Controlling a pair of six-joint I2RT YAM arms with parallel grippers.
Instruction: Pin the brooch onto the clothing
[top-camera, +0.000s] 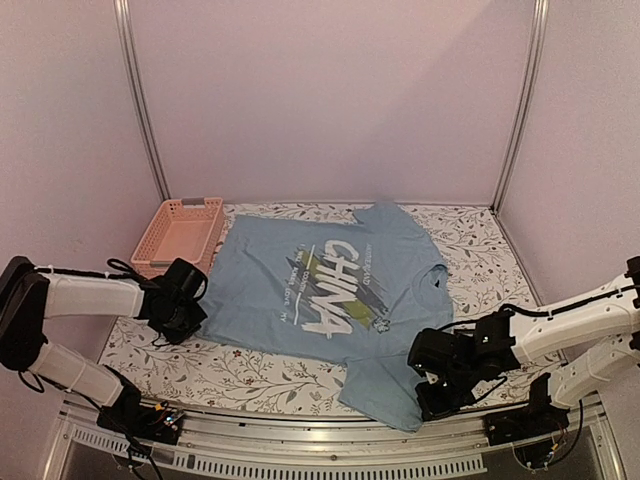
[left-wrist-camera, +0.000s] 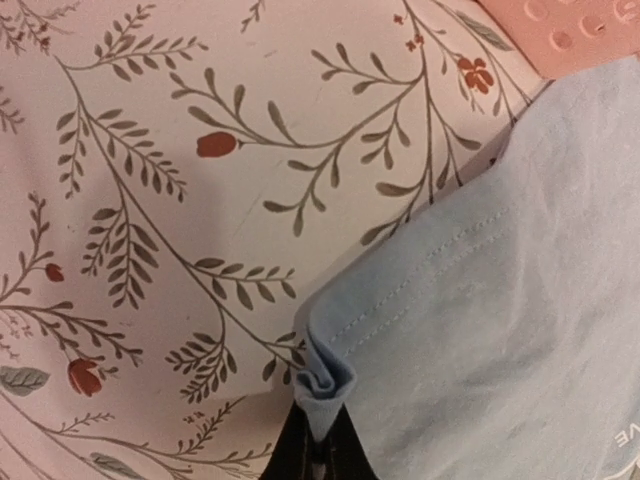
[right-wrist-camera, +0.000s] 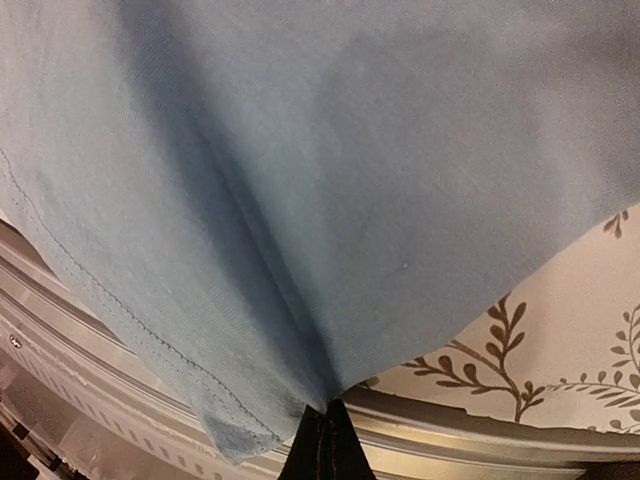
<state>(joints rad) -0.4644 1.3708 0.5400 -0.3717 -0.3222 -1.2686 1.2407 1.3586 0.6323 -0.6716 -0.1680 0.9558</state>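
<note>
At the far left a pink basket (top-camera: 180, 232) stands on the floral table (top-camera: 250, 372), and just near of it the left arm reaches low and level from the left edge. The left gripper (left-wrist-camera: 320, 442) has its jaws pressed together on a bunched corner of the hem of the clothing (top-camera: 262, 255). The clothing lies spread flat at the table's centre with a tiny pale brooch (top-camera: 383, 322) resting on it just right of the print, while the right arm stretches in low from the right, the right gripper (right-wrist-camera: 325, 428) pinching the fabric's near edge at the table's near rim.
</note>
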